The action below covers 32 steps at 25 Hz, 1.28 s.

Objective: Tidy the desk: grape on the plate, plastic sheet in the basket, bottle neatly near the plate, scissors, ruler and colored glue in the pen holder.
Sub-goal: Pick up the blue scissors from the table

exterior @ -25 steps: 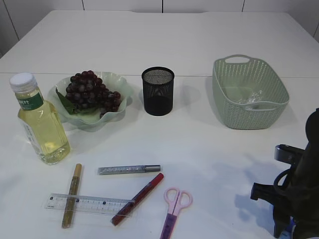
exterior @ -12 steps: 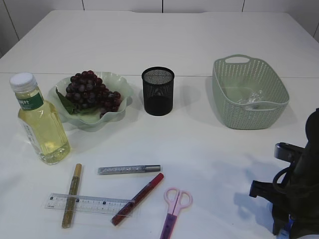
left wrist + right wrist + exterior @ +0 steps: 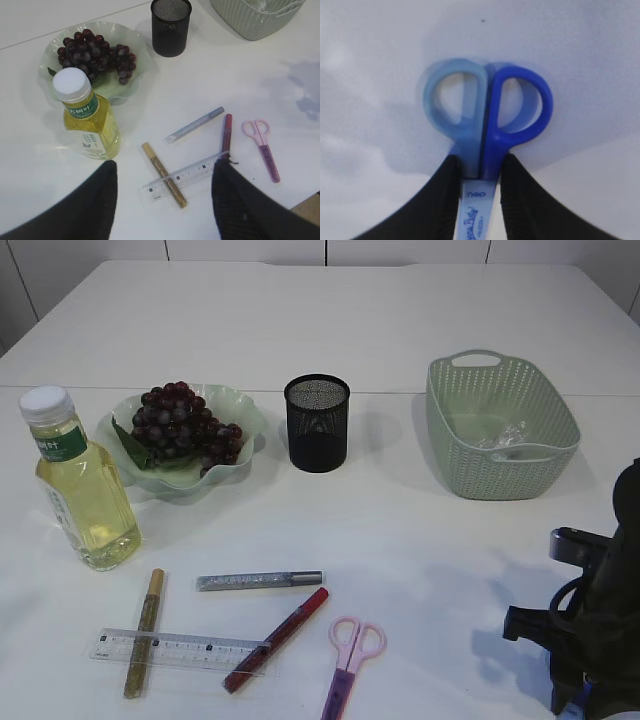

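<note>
- Right claw (image 3: 479,172) is still part open around blue-handled scissors (image 3: 490,117) just below the loops, blades hidden; only the right wrist view shows this pair clearly.
- Left claw (image 3: 162,200) hangs wide and empty above the clear plastic ruler (image 3: 187,175), likely staged for it.
- Pink scissors (image 3: 350,660) and three glue sticks lie nearer than the black mesh pen holder (image 3: 317,423).
- Left of that holder, dark grapes (image 3: 185,425) sit on the green plate (image 3: 240,405); bottle (image 3: 82,485) beside it.
</note>
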{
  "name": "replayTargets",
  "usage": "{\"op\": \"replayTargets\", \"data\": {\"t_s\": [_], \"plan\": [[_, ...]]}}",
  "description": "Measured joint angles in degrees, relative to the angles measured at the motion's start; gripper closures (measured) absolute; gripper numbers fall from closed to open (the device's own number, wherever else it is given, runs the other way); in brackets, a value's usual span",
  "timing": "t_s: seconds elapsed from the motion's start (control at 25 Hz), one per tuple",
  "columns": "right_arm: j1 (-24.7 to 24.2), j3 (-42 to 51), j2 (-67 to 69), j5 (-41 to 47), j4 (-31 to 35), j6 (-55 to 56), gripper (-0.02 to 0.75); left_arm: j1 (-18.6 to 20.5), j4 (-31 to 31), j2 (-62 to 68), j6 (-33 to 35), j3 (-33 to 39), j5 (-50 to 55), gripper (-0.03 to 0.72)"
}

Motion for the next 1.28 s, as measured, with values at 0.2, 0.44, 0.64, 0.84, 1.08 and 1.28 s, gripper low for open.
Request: {"op": "replayTargets", "data": {"t_s": [0.2, 0.44, 0.64, 0.84, 1.08, 1.28], "plan": [[0.00, 0.00, 0.00, 0.00, 0.00, 0.00, 0.498, 0.00, 0.00, 0.00, 0.00, 0.00, 0.00, 0.253], [0.00, 0.00, 0.00, 0.00, 0.00, 0.00, 0.500, 0.00, 0.00, 0.00, 0.00, 0.00, 0.09, 0.253], [0.00, -0.14, 0.00, 0.04, 0.00, -0.13, 0.545, 0.00, 0.00, 0.00, 0.00, 0.00, 0.09, 0.253], [0.00, -0.14, 0.00, 0.13, 0.00, -0.13, 0.547, 0.00, 0.00, 0.00, 0.00, 0.00, 0.09, 0.253], [0.00, -0.14, 0.00, 0.13, 0.00, -8.24, 0.548, 0.00, 0.00, 0.00, 0.00, 0.00, 0.09, 0.253], [0.00, -0.14, 0.00, 1.19, 0.00, -18.75, 0.549, 0.00, 0.00, 0.00, 0.00, 0.00, 0.09, 0.253]]}}
